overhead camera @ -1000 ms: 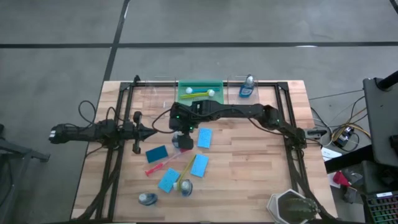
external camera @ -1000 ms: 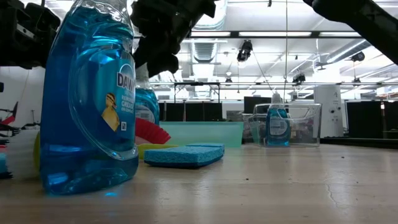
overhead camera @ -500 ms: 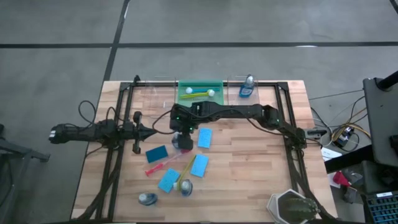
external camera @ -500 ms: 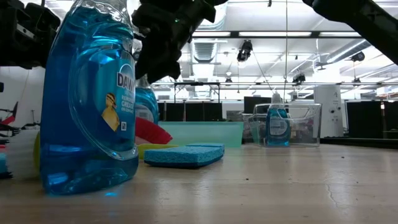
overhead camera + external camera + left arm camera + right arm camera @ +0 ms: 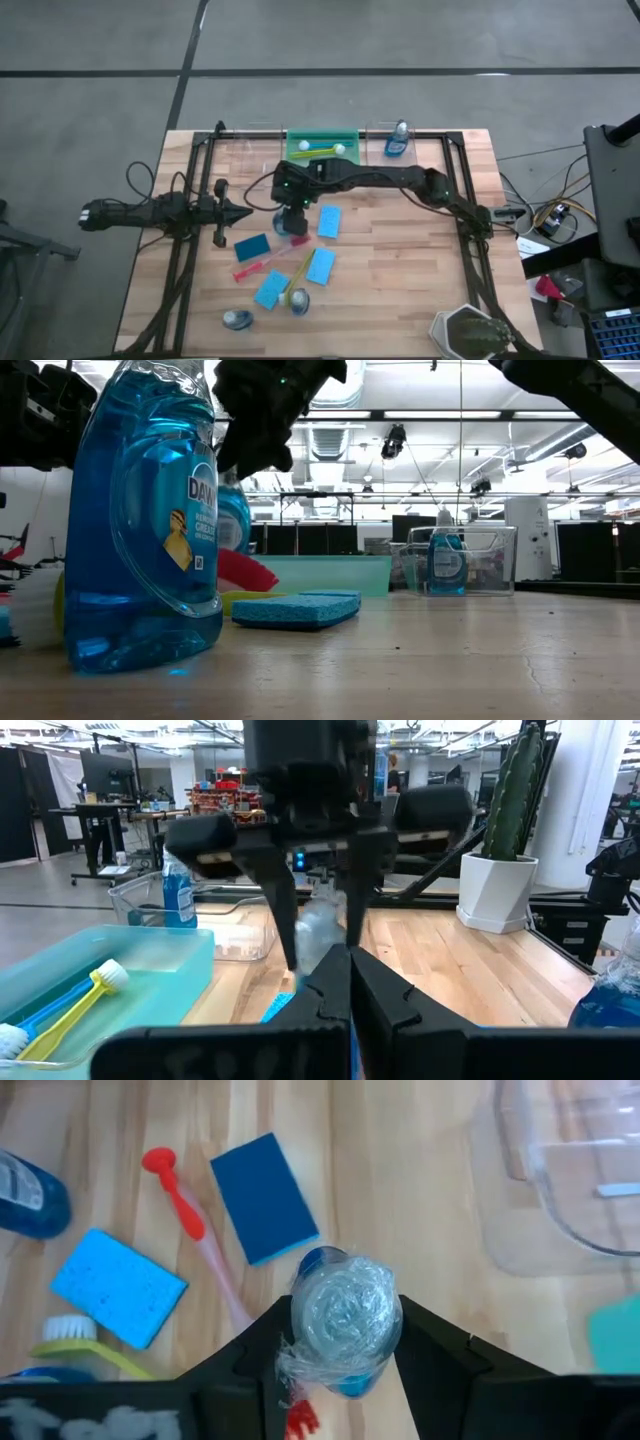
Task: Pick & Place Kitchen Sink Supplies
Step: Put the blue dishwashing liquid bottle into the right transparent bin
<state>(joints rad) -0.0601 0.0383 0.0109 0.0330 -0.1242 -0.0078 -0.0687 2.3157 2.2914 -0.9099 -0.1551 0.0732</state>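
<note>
Nearest the low camera, a Dawn bottle (image 5: 140,520) of blue liquid stands on the desk (image 5: 400,270). At centre, the right gripper (image 5: 293,217) clamps a small bottle (image 5: 343,1325). The left gripper (image 5: 243,213), shut and empty, waits at 9 o'clock. At 12 o'clock, the green bin (image 5: 322,135) holds brushes (image 5: 320,149); the clear bin (image 5: 398,133) holds another bottle (image 5: 397,140).

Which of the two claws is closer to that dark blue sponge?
The left gripper, just: the right one hangs beside the dark blue sponge, closed around a bottle. The left gripper, shut and empty, waits slightly nearer on the sponge's other side.
</note>
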